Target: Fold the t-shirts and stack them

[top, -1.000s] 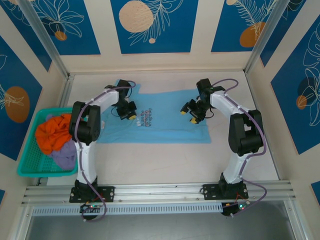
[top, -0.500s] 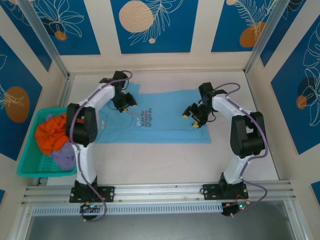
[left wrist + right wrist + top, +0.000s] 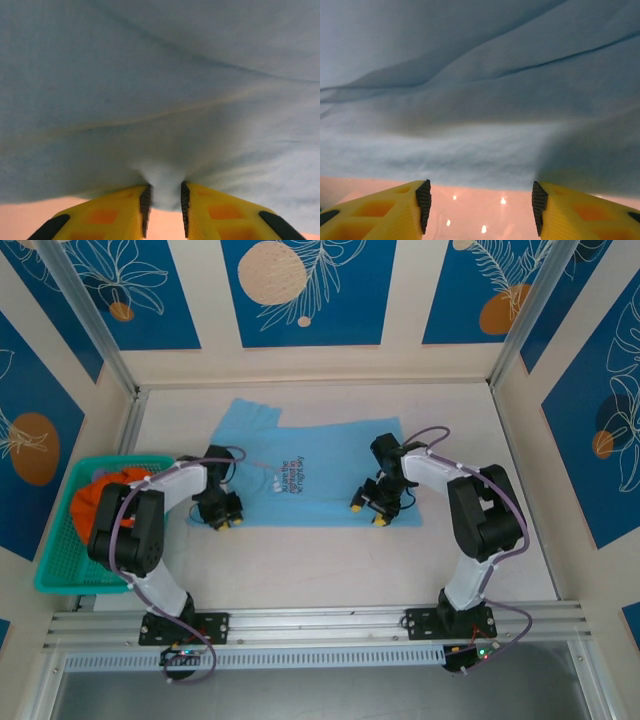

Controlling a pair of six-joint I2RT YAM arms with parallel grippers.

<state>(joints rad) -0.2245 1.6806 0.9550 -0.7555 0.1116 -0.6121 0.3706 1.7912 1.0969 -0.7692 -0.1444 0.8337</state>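
Observation:
A light sky-blue t-shirt point(image 3: 320, 465) lies spread flat on the table, its small chest lettering point(image 3: 290, 475) facing up. My left gripper point(image 3: 226, 521) sits at the shirt's near-left edge. In the left wrist view its yellow fingers point(image 3: 125, 210) stand narrow, and the pads are a little apart at the edge of the blue cloth point(image 3: 165, 187). My right gripper point(image 3: 367, 514) is low at the near hem, further right. In the right wrist view its pads point(image 3: 424, 200) stand wide apart over bare table, with the shirt's hem point(image 3: 480, 170) just ahead of them.
A teal mesh basket point(image 3: 55, 565) stands at the table's left edge with orange cloth point(image 3: 95, 502) in it, close to my left arm. Walls with blue panels close in the back and both sides. Bare table point(image 3: 320, 570) runs along the front.
Both grippers came from the shirt's far part down to its near edge. The left one opened a little on the way. The right one stayed open.

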